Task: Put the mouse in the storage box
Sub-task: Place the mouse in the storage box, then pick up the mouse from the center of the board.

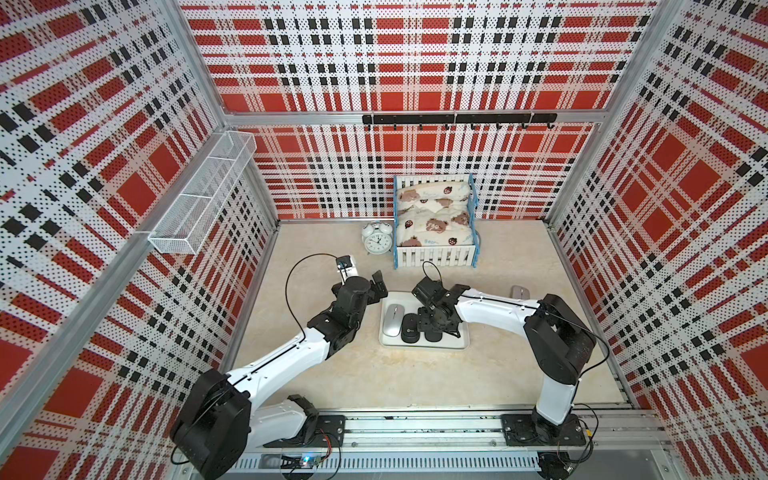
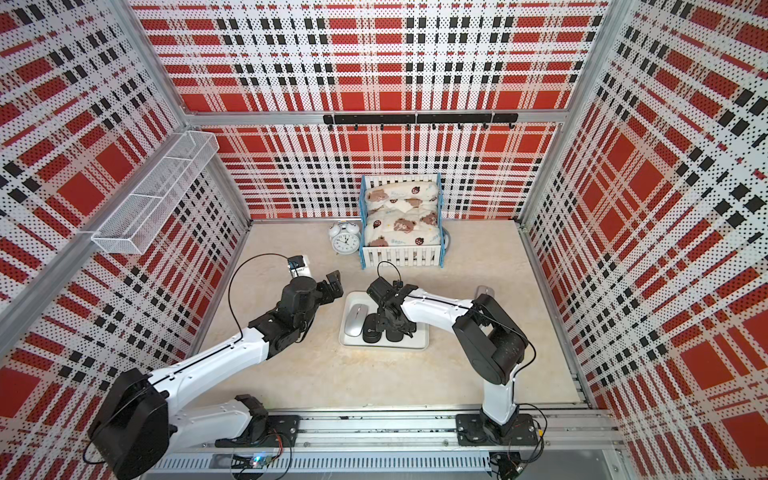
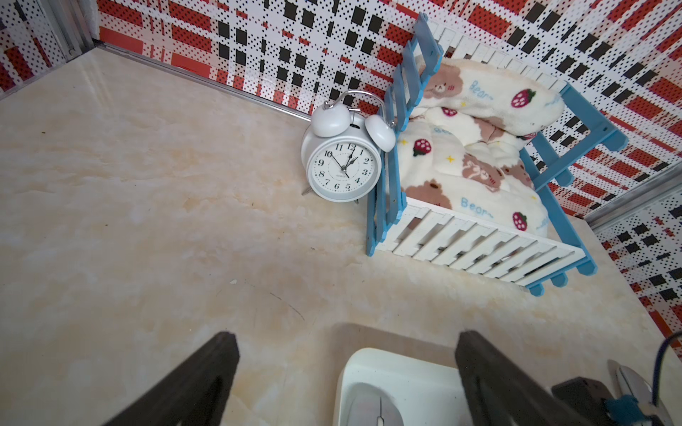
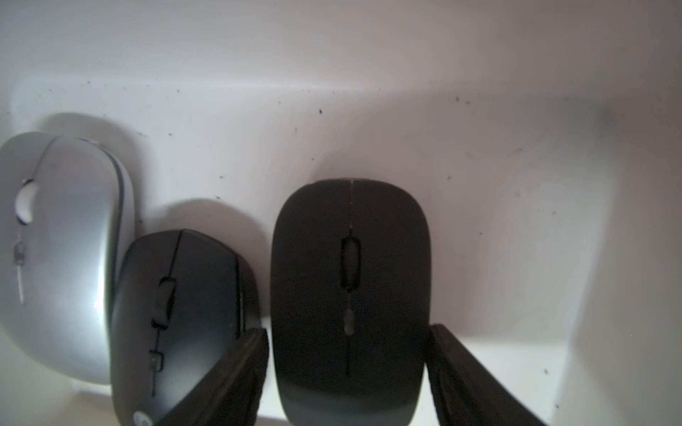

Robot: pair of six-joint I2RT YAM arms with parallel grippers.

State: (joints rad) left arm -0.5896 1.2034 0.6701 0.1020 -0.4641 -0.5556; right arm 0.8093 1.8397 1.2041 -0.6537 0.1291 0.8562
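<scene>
The storage box (image 1: 424,345) (image 2: 384,345) is a shallow white tray in mid-table. A silver mouse (image 1: 392,320) (image 4: 62,239), a black mouse with a round logo (image 1: 409,330) (image 4: 184,295) and a flat black mouse (image 4: 350,258) lie side by side in it. My right gripper (image 1: 432,328) (image 4: 348,330) points down into the box. It is open and straddles the flat black mouse, with a thin gap on each side. My left gripper (image 1: 380,286) (image 3: 347,338) hangs open and empty at the box's far left corner (image 3: 406,369). Another silver mouse (image 1: 519,291) (image 2: 482,291) lies on the table behind the right arm.
A white alarm clock (image 1: 377,241) (image 3: 341,166) and a picket-fenced toy bed with bear bedding (image 1: 434,224) (image 3: 479,166) stand at the back wall. A wire-mesh basket (image 1: 203,195) hangs on the left wall. A black hook rail (image 1: 457,119) runs along the back wall.
</scene>
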